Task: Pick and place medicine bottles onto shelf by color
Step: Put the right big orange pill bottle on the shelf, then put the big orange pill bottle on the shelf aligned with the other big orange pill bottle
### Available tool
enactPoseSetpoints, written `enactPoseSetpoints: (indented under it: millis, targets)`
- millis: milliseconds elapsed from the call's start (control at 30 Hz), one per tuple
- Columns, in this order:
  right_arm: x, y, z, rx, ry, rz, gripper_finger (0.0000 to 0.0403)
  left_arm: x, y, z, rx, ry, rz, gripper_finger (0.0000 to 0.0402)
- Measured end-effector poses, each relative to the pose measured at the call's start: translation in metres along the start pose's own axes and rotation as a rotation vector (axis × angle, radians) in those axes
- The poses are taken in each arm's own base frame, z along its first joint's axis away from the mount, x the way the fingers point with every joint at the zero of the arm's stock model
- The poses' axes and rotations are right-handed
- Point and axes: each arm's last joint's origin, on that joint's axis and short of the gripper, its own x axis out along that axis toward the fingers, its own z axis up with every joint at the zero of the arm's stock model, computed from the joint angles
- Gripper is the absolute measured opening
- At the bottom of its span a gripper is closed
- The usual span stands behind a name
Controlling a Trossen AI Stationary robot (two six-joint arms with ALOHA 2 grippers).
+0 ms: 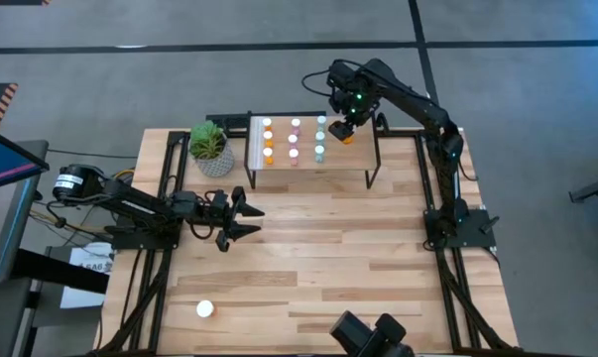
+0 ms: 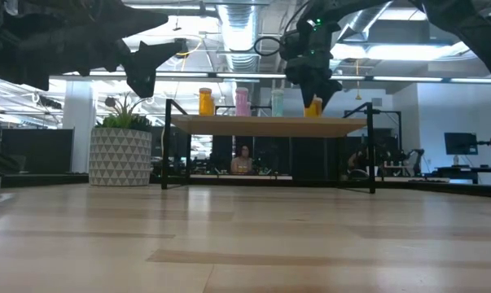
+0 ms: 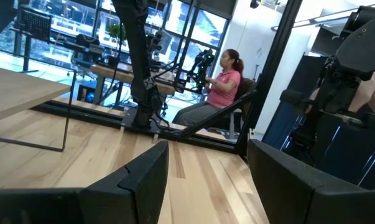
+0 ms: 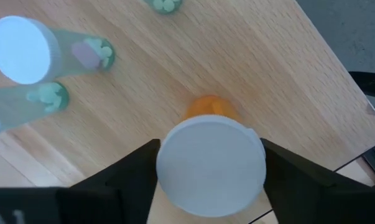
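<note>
Right hand (image 4: 211, 163) is straddling the wide orange bottle (image 4: 211, 165) on the shelf (image 1: 358, 159), upper centre; grip can't tell; left hand (image 1: 241, 219) is idling wide, left-centre.

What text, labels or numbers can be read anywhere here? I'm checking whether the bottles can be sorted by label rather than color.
None can be read.
Medicine bottles on the shelf: no label visible.
Orange bottle between the right gripper fingers: plain white cap.
White paper beside the table: dark marks, too small to read.
</note>
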Motion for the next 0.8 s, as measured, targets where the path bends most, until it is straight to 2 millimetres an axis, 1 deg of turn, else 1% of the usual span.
enactPoseSetpoints:
  millis: [233, 333, 467, 533, 600, 700, 800]
  targets:
    - [-0.001, 0.000, -0.001, -0.039, 0.002, 0.000, 0.0371, 0.000, 0.000, 0.000, 0.000, 0.001, 0.001, 0.0208]
    - [-0.012, -0.001, -0.006, -0.039, -0.027, -0.001, 0.0391, 0.000, 0.000, 0.000, 0.000, 0.002, 0.001, 0.0208]
    - [-0.038, -0.002, -0.017, -0.044, -0.103, -0.004, 0.0399, 0.000, 0.000, 0.000, 0.000, 0.003, 0.001, 0.0208]
    - [-0.058, -0.002, -0.026, -0.039, -0.159, -0.005, 0.0396, 0.000, 0.000, 0.000, 0.000, 0.003, 0.001, 0.0208]
    - [-0.079, 0.002, -0.040, -0.046, -0.222, -0.002, 0.0394, 0.000, 0.000, 0.000, 0.000, 0.003, 0.001, 0.0208]
    - [-0.106, 0.014, -0.059, -0.060, -0.330, 0.014, 0.0392, 0.000, 0.000, 0.000, -0.001, -0.002, -0.003, 0.0208]
    - [-0.128, 0.035, -0.079, -0.112, -0.457, 0.048, 0.0393, 0.004, -0.004, 0.004, -0.002, -0.007, -0.044, 0.0208]
